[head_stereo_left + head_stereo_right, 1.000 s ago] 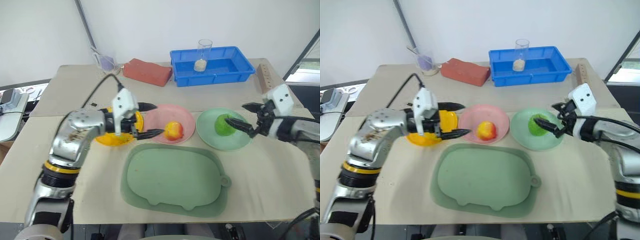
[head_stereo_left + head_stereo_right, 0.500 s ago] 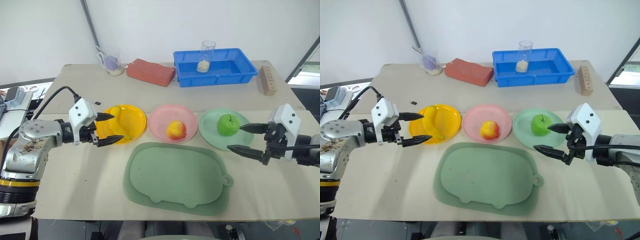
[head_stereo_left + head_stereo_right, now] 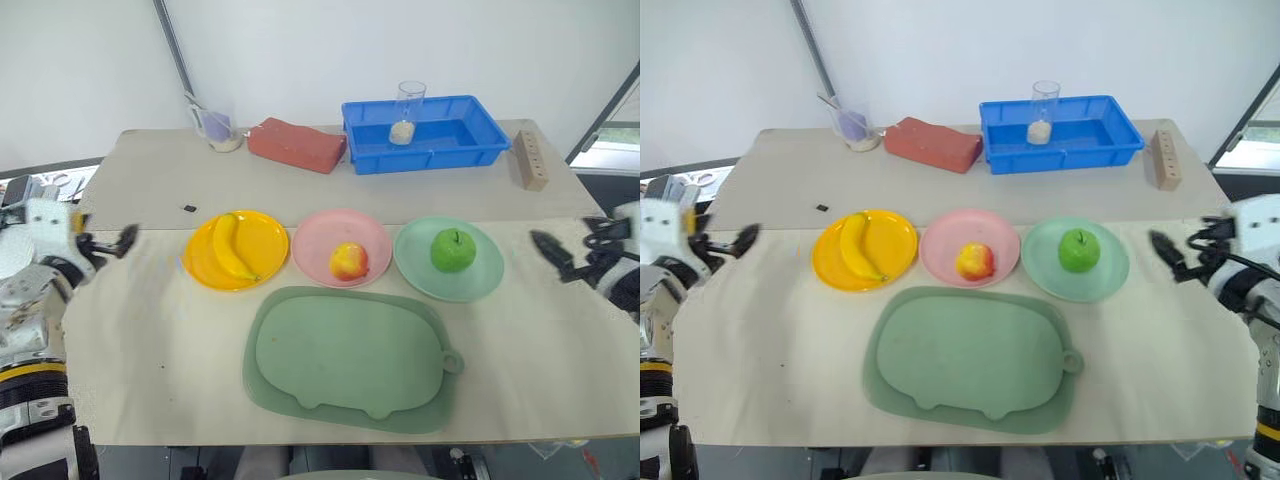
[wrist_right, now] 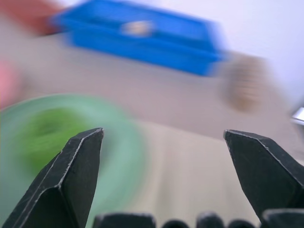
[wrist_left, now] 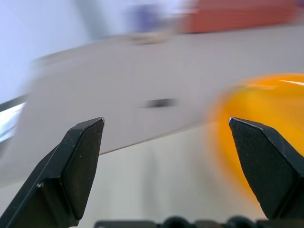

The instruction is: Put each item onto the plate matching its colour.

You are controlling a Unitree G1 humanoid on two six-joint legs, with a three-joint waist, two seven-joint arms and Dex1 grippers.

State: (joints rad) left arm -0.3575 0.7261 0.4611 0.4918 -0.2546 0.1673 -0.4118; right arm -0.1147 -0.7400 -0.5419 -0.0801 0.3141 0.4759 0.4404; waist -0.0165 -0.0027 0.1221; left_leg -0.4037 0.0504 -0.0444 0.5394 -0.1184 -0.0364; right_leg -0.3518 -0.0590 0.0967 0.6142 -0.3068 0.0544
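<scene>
On the table (image 3: 140, 340), three plates sit in a row. The yellow plate (image 3: 262, 262) holds the banana (image 3: 230, 247). The pink plate (image 3: 318, 248) is in the middle, with the red apple (image 3: 347, 262) on it. The green plate (image 3: 478, 278) holds the green apple (image 3: 451, 250). Each fruit lies on the plate of its own colour.

Just in front of the plates lies a big green tray (image 3: 345, 357) with nothing on it. At the far side of the table are a red block (image 3: 296, 144), a blue bin (image 3: 450, 135) with a clear cup (image 3: 405, 111) in it, another cup (image 3: 217, 127) with a purple thing inside, and a wooden block (image 3: 530, 159) with holes.

The left gripper (image 5: 173, 156) is out by the left edge of the table, well away from the yellow plate. Its fingers are wide open and hold nothing. The right gripper (image 4: 164, 161) is out by the right edge, past the green plate. Its fingers are wide open too, with nothing between them.
</scene>
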